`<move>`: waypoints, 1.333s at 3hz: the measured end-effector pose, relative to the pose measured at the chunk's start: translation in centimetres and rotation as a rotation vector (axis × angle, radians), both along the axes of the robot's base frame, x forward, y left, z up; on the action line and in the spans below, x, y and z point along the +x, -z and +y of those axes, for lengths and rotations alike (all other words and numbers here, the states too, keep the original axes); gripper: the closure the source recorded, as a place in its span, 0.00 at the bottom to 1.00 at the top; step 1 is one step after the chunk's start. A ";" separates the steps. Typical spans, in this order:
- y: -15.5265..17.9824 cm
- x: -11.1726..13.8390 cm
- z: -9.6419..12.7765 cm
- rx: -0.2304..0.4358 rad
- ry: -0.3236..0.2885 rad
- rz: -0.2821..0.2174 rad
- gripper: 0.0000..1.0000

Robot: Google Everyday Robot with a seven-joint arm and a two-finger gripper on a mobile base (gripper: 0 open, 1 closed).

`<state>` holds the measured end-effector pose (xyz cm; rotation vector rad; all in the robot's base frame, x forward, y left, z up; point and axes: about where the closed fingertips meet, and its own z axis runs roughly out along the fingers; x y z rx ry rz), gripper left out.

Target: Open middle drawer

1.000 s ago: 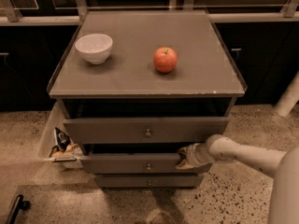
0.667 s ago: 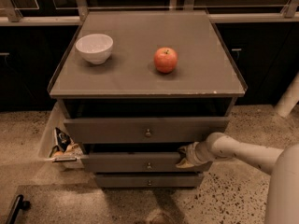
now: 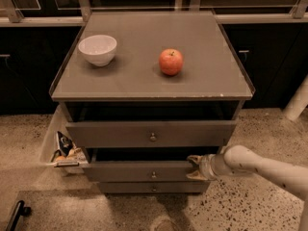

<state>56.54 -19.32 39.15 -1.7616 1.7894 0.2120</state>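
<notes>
The middle drawer (image 3: 139, 171) is the low grey-brown front with a small round knob (image 3: 153, 174), below the taller top drawer (image 3: 150, 134). It stands a little out of the cabinet, with a dark gap above it. My gripper (image 3: 194, 168) is at the right end of the middle drawer's front, at its top edge, reaching in from the right on a white arm (image 3: 260, 165). The slimmest bottom drawer front (image 3: 153, 187) sits just below.
A white bowl (image 3: 97, 49) and a red apple (image 3: 171, 61) rest on the cabinet top (image 3: 144, 81). The top drawer is partly pulled out. A white bin (image 3: 61, 148) with packets stands left of the cabinet. Speckled floor lies in front. A black handle (image 3: 17, 213) is at lower left.
The middle drawer's front and my gripper have come slightly forward, towards the camera. The bowl, the apple and the top drawer have not moved.
</notes>
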 end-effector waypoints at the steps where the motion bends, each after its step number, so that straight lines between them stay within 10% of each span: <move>1: -0.5 -0.2 -0.1 0.001 0.001 0.000 0.86; 2: -1.0 -1.4 -0.5 0.006 0.004 -0.009 1.00; 4: -0.8 -1.2 -0.4 0.007 0.005 -0.002 0.50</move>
